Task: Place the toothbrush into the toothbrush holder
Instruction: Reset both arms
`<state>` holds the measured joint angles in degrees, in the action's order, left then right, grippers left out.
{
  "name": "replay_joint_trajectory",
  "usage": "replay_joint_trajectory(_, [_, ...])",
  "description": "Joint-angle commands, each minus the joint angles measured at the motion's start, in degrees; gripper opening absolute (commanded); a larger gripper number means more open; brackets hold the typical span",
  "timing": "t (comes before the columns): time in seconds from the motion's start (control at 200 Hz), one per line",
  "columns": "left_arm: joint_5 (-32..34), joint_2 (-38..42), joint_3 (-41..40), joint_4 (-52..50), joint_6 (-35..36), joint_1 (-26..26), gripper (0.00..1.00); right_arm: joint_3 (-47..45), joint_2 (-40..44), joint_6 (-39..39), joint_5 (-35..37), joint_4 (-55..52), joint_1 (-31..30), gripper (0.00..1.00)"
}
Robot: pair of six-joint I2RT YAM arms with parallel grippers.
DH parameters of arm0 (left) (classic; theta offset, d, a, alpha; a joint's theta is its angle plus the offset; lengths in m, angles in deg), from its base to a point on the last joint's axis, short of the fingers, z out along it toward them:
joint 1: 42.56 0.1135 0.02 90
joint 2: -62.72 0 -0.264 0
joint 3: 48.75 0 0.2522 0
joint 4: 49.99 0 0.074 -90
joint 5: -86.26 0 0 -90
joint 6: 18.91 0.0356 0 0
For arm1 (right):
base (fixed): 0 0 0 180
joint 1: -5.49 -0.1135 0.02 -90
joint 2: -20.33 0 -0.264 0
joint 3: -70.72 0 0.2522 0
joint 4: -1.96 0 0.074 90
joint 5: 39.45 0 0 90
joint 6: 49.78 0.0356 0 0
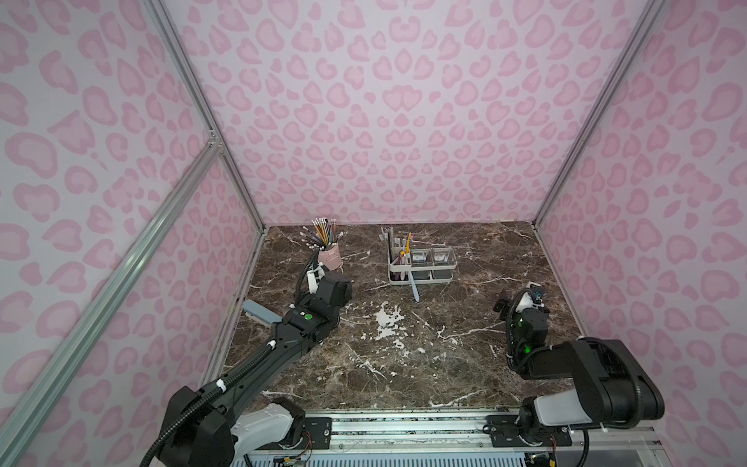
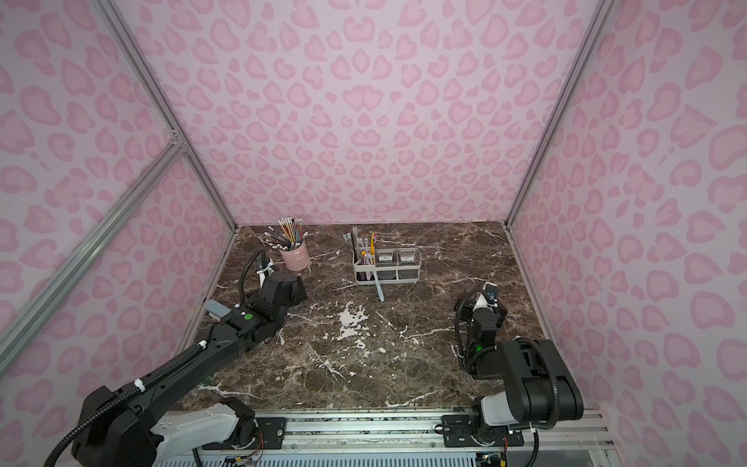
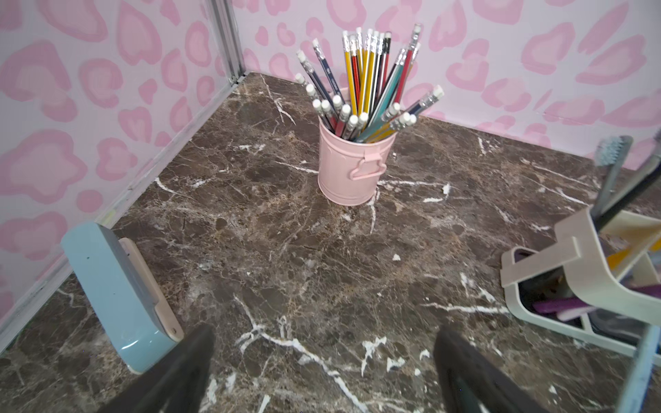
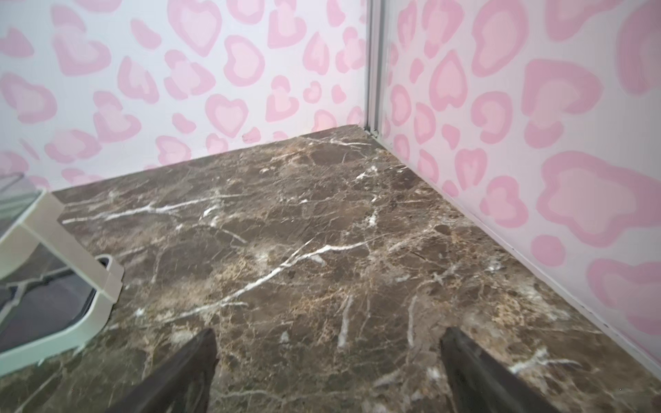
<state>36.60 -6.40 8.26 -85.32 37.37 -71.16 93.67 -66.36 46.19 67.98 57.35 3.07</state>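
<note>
Toothbrush point(image 1: 414, 289): light blue, already in the holder, handle sticking out. One end is in the holder point(image 1: 420, 280), by the slot section; the other end points toward the robot. Slots already hold several brushes.

Left fingers point(image 3: 186, 364) apart, empty, near the pink pencil cup point(image 1: 329, 258). Right fingers point(image 4: 186, 368) apart, empty, well off to the other side.

Step in hand: draw back, empty.
- Left looks a bit nearer.
- Back away, fingers open, w/o bumping holder.
- Leave the brush in the holder.
</note>
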Motion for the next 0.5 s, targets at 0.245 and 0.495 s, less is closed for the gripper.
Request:
replay_joint_trajectory(0.245, [9.09, -3.47, -9.34, 32.49, 6.79, 6.98, 0.98, 2.59, -1.36, -2.57, 1.71, 5.86, -1.46, 1.0])
replay_joint_trajectory(0.495, [-2.57, -10.36, -9.85, 48.81, 10.94, 17.12, 0.98, 2.59, -1.33, -2.59, 1.72, 5.82, -1.46, 1.0])
